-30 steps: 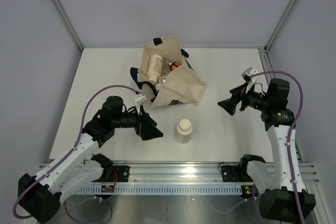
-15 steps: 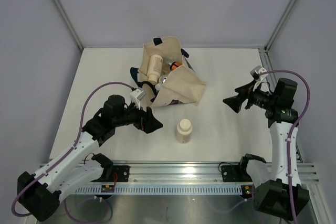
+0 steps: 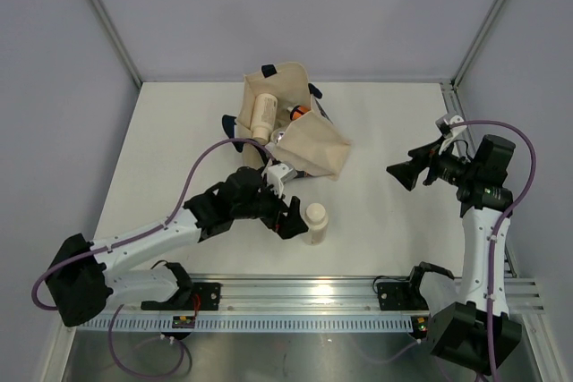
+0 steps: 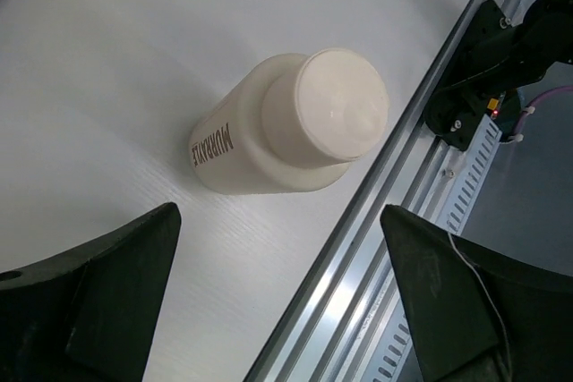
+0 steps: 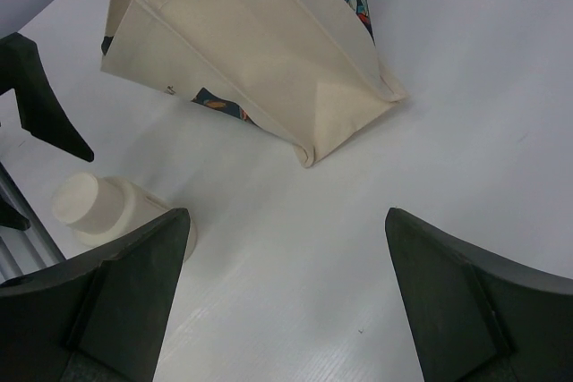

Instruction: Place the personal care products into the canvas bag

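Note:
A cream-white bottle (image 3: 314, 223) stands upright near the table's front edge, its round cap facing up in the left wrist view (image 4: 286, 127). My left gripper (image 3: 291, 218) is open just left of it, and the bottle lies beyond the fingertips, not between them (image 4: 277, 221). The canvas bag (image 3: 304, 145) lies open at the back centre. In its mouth I see a beige bottle (image 3: 262, 114), a small orange one (image 3: 299, 113) and a silver one (image 3: 278, 136). My right gripper (image 3: 400, 175) hovers open and empty at the right, facing the bag (image 5: 251, 51) and the bottle (image 5: 107, 212).
An aluminium rail (image 3: 295, 297) runs along the near edge, close in front of the bottle (image 4: 421, 185). The right arm's base mount (image 4: 501, 51) sits on that rail. Grey enclosure walls with metal posts (image 3: 107, 24) surround the white table (image 3: 394, 114).
My left arm has swung right and forward, bringing its open gripper from beside the bag up to the cream-white bottle. The right gripper has drifted slightly right and stays open.

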`<move>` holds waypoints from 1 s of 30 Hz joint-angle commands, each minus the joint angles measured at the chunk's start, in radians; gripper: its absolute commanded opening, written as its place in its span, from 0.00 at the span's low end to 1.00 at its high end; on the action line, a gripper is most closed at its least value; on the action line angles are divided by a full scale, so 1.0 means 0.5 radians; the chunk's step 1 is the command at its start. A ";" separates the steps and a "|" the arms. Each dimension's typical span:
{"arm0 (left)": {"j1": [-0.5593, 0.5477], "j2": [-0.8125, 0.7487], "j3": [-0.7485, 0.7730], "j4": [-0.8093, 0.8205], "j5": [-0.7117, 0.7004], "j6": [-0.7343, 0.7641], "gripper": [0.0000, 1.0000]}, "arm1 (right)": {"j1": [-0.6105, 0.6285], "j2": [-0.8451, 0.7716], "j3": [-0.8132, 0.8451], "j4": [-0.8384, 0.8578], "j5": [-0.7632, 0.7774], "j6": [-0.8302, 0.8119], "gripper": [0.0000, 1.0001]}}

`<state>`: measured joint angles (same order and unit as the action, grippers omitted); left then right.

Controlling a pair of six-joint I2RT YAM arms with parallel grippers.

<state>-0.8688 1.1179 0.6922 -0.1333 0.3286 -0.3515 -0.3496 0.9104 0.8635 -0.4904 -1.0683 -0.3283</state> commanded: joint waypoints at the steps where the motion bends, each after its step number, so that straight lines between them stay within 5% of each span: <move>1: -0.066 0.062 0.122 0.156 -0.212 0.166 0.99 | -0.022 0.014 0.019 0.057 -0.072 0.012 0.99; 13: -0.171 0.396 0.122 0.515 -0.081 0.411 0.99 | -0.046 0.054 0.022 0.054 -0.072 0.018 0.99; 30: -0.226 0.758 0.168 0.932 -0.182 0.372 0.99 | -0.080 0.112 0.019 0.042 -0.060 -0.003 0.99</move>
<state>-0.9771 1.4754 0.7277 0.1925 0.2718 -0.1635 -0.3763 0.9653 0.8635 -0.4911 -1.0771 -0.3202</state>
